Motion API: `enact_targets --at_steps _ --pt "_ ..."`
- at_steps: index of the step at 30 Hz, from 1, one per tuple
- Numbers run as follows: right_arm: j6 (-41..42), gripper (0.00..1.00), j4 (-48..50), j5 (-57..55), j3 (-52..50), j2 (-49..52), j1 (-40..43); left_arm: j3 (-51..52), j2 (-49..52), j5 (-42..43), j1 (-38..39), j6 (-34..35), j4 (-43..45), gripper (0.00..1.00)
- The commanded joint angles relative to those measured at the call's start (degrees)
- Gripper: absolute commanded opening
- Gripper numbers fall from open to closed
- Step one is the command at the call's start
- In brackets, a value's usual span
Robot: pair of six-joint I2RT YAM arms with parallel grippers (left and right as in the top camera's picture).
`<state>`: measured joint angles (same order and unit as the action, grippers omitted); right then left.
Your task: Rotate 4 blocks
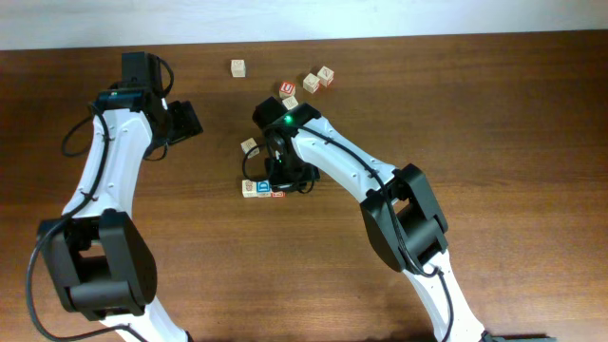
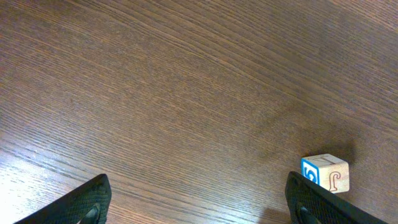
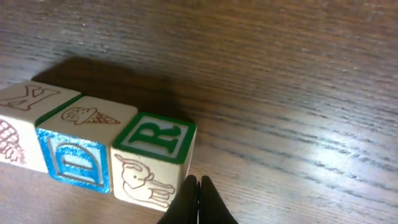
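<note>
X block (image 3: 28, 109), blue D block (image 3: 78, 158) and green R block (image 3: 155, 140) touch in a row. Right hand (image 3: 198, 198), pressed together, sits just beside the R block; left hand (image 2: 198, 198) hangs spread above the surface (image 2: 186, 74).

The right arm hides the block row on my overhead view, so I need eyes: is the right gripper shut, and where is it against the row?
Observer: Right wrist view shows the right gripper shut, fingertips beside the lower corner of the end block, the one with a green R on top.
Operator: Is that block against its neighbour?
Observer: Yes, it sits against the middle block, which shows a blue D in front; a block with an X on top ends the row.
Operator: Left gripper holding anything?
Observer: No. Left wrist view shows the left gripper open and empty, a lone block lying just beyond one finger.
</note>
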<state>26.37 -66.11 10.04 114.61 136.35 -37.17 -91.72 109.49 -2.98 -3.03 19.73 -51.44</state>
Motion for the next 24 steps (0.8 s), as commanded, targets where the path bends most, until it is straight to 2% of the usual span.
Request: enact_targets --at_steps 1,4,6,8,13,16,21,22,24 --pt "-2.8 0.04 -1.4 -3.3 3.7 -0.7 2.5 -0.3 0.5 0.2 0.0 0.3 0.0 0.88" --pt "-9.1 0.15 -0.7 -3.3 11.5 -0.9 6.4 -0.3 0.5 0.2 0.0 0.3 0.2 0.88" --pt "-10.1 0.33 5.9 -6.1 11.6 -0.7 8.9 -0.3 0.5 0.2 0.0 0.3 0.2 0.88" --pt "-10.6 0.41 11.5 -9.5 11.5 0.6 10.3 -0.3 0.5 0.2 0.0 0.3 0.2 0.88" --pt "-10.8 0.42 20.8 -9.5 11.5 5.4 11.0 -0.3 0.5 0.2 0.0 0.3 0.2 0.88" --pt "-7.2 0.43 22.0 -12.9 11.4 7.7 11.0 -0.3 0.5 0.2 0.0 0.3 0.2 0.88" --pt "-7.2 0.42 22.2 -15.7 11.3 8.4 10.9 -0.3 0.5 0.2 0.0 0.3 0.2 0.88" --pt "-7.2 0.41 22.2 -15.7 11.3 8.4 10.9 -0.3 0.5 0.2 0.0 0.3 0.2 0.88" --pt "-7.2 0.32 22.0 -15.6 11.3 8.4 10.9 -0.3 0.5 0.2 0.0 0.3 0.2 0.88"
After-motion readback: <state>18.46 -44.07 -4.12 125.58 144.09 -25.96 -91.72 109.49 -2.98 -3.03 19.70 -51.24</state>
